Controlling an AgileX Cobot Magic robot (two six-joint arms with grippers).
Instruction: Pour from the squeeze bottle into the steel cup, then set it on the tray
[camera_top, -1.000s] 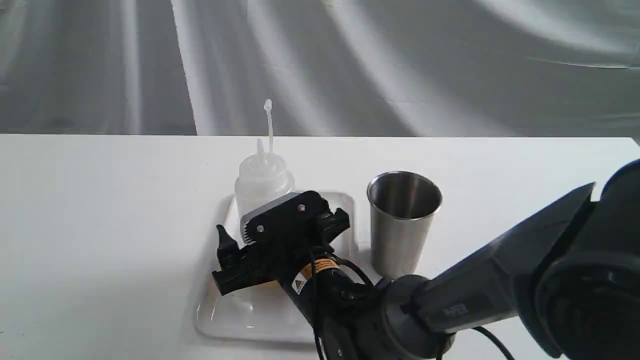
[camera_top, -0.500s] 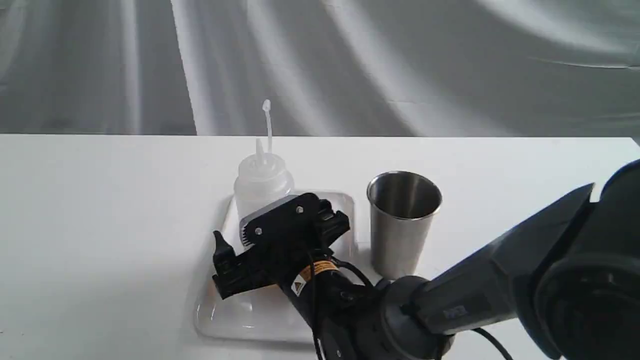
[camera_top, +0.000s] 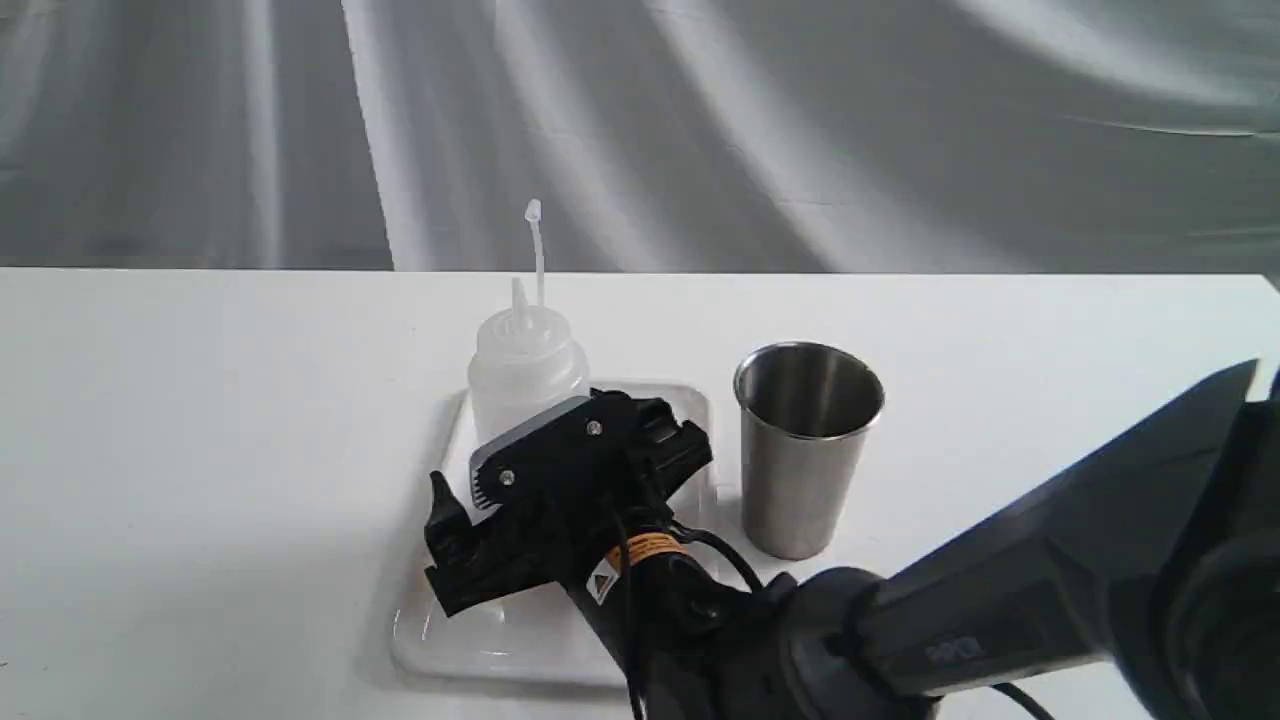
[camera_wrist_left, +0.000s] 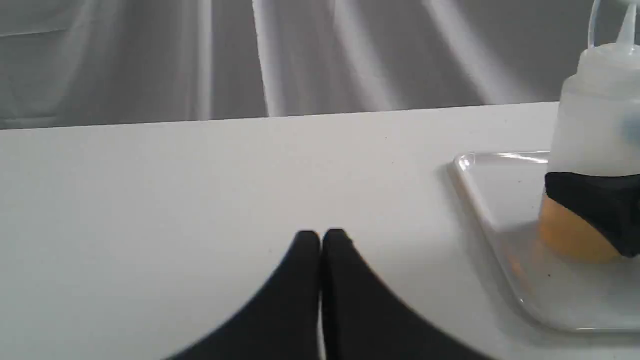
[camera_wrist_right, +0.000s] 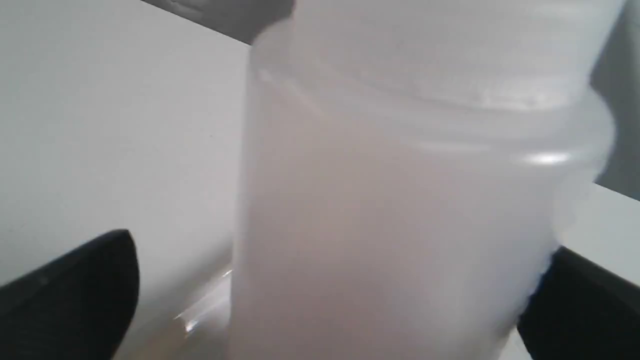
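The squeeze bottle (camera_top: 525, 370) stands upright on the white tray (camera_top: 450, 640), with amber liquid low inside it (camera_wrist_left: 575, 235). My right gripper (camera_top: 560, 475) is open around the bottle's lower body. In the right wrist view the bottle (camera_wrist_right: 400, 200) fills the space between the fingers; one finger (camera_wrist_right: 70, 290) stands clear of its wall and the other (camera_wrist_right: 580, 305) is right at it. The steel cup (camera_top: 805, 450) stands upright on the table just right of the tray. My left gripper (camera_wrist_left: 321, 240) is shut and holds nothing, well above bare table left of the tray (camera_wrist_left: 495, 190).
The right arm's dark links (camera_top: 1050, 590) cross the lower right of the exterior view and hide the tray's near right corner. A grey draped cloth (camera_top: 700, 130) hangs behind the white table (camera_top: 200, 450).
The right arm has sunk and drawn slightly toward the camera, and the gripper head has shifted a little around the bottle. Bottle, cup and tray have not moved.
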